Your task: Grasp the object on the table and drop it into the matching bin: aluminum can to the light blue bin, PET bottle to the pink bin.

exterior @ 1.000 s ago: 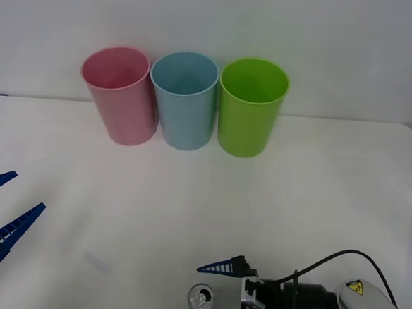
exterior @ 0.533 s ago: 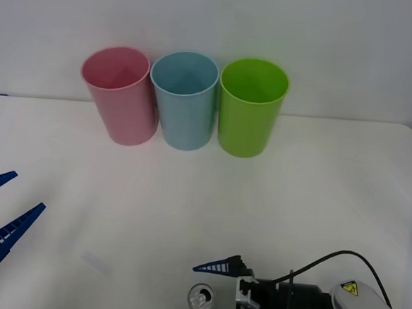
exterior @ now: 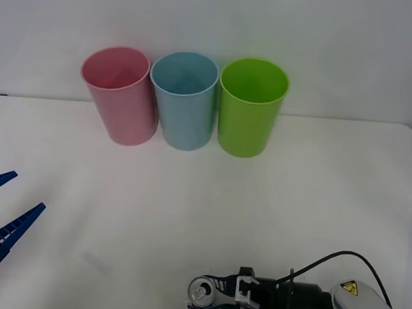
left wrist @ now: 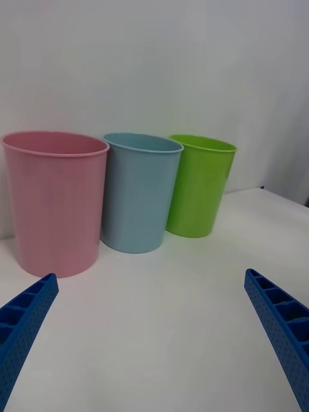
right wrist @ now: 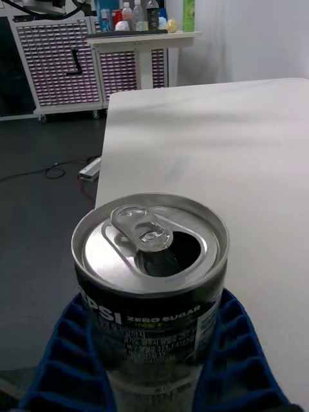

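The aluminum can point(exterior: 201, 291) is held upright between the blue ribbed fingers point(right wrist: 235, 347) of the right gripper point(exterior: 206, 304), at the near edge of the counter point(exterior: 316, 197). In the right wrist view the fingers are seen pressed against both sides of the dark printed wall, below the silver top with its pull tab. The can's base is still resting on the counter.

The left gripper point(exterior: 2, 211) is parked with its fingers spread wide and nothing between them, far off to the side of the can.

Well ahead of the right gripper, three cups stand in a row at the far edge of the counter: the pink bin point(exterior: 119, 95), the light blue bin point(exterior: 185, 100) just beside it, and a lime green cup point(exterior: 250, 107) on the other side of the blue one.

Several risks can be judged from this arrangement. The can's wall is smooth and thin, so it could slip down through the fingers if too little pressure is applied, or be dented if too much is. Though the can is held around the middle of its body or a little higher, it could still tilt during a fast swing. The tab hole is open, so any liquid left inside could be spilled. The blue bin is flanked closely by its neighbours, so a release made slightly off centre could send the can into the wrong cup or onto a rim. The cups look light and could be toppled if brushed by the arm.
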Motion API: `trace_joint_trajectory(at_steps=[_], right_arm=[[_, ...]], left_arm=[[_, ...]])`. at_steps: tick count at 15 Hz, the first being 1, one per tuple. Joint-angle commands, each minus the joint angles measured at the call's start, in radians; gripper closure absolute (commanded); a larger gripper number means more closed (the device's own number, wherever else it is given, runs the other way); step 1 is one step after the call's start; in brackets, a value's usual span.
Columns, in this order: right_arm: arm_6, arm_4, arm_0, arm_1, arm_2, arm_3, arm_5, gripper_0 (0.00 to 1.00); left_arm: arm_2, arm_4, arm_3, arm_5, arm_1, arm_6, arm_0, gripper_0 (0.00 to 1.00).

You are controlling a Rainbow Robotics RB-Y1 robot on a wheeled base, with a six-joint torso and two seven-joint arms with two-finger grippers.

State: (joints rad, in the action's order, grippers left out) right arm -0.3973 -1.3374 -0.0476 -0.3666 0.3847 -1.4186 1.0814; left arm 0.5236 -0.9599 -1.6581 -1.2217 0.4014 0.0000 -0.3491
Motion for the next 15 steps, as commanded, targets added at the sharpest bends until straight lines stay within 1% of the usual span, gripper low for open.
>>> trace_joint_trajectory(at_steps=[1,6,9,12,15], right_arm=[[0.000,0.006,0.002,0.000,-0.001,0.000,-0.003,1.00],[0.000,0.034,0.003,0.000,-0.010,-0.008,-0.002,1.00],[0.005,0.061,-0.005,0.000,-0.032,-0.025,-0.002,1.00],[0.028,0.073,-0.020,0.000,-0.060,-0.080,-0.011,1.00],[0.055,0.104,-0.020,0.000,-0.069,-0.131,-0.040,1.00]], left_arm=[[0.000,0.000,0.000,0.000,0.000,0.000,0.000,0.00],[0.000,0.000,0.000,0.000,0.000,0.000,0.000,0.00],[0.000,0.000,0.000,0.000,0.000,0.000,0.000,0.00],[0.000,0.000,0.000,0.000,0.000,0.000,0.000,0.00],[0.000,0.000,0.000,0.000,0.000,0.000,0.000,0.00]])
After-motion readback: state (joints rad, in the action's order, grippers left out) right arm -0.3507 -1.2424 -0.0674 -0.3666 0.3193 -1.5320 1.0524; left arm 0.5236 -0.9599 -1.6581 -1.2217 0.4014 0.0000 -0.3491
